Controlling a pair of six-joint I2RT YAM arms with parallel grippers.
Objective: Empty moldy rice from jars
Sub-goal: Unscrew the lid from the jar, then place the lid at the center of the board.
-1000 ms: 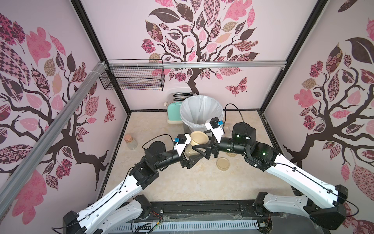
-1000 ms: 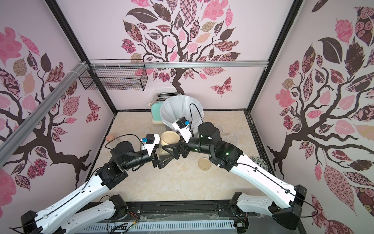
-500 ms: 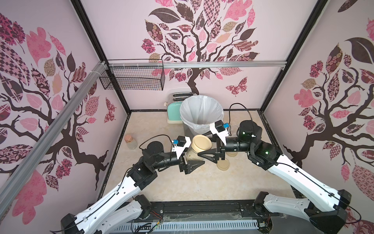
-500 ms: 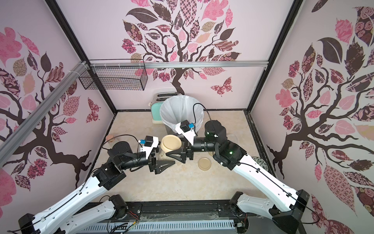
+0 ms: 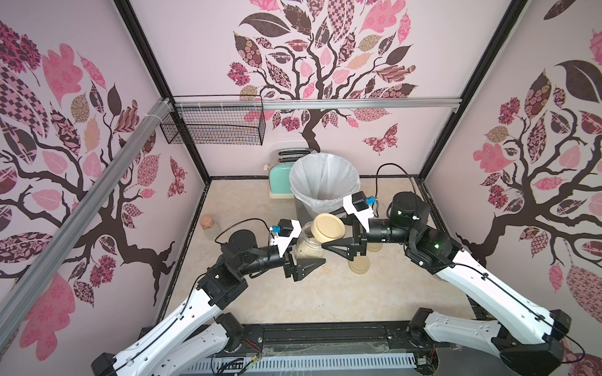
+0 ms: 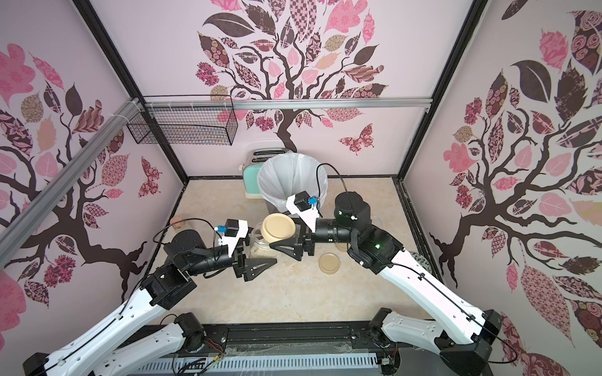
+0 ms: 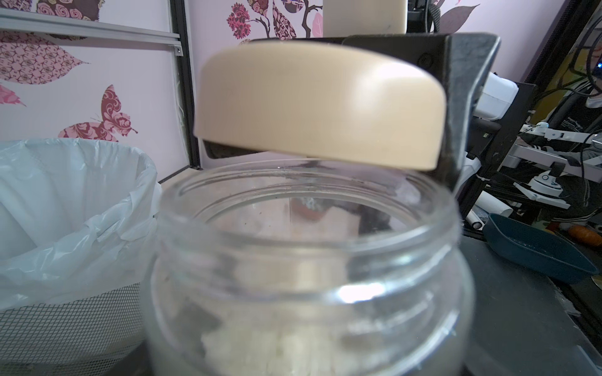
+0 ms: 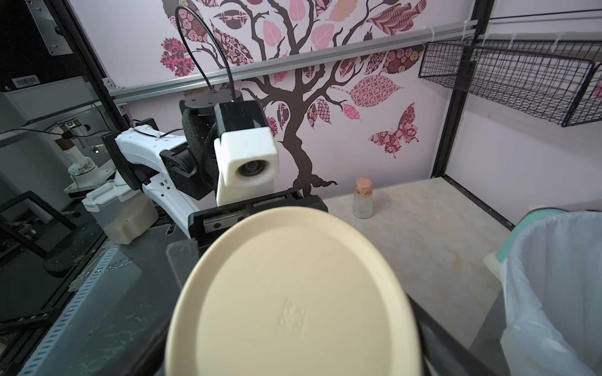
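Lined bin [image 5: 309, 200] just beside a teal toaster [image 5: 279, 179]; corked bottle [image 5: 209, 226], perhaps empty, near the wall.

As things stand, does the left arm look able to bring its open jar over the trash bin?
Probably yes. The trash bin stands just behind the jar in the left gripper, its mouth open. But the lid in the right gripper hangs between them, so it may need to move aside.

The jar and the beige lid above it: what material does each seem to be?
The jar: likely glass, clear and glossy; its thick wall is see-through with a bright highlight. The lid: probably plastic, smooth beige with soft sheen and an embossed mark; painted metal is possible.
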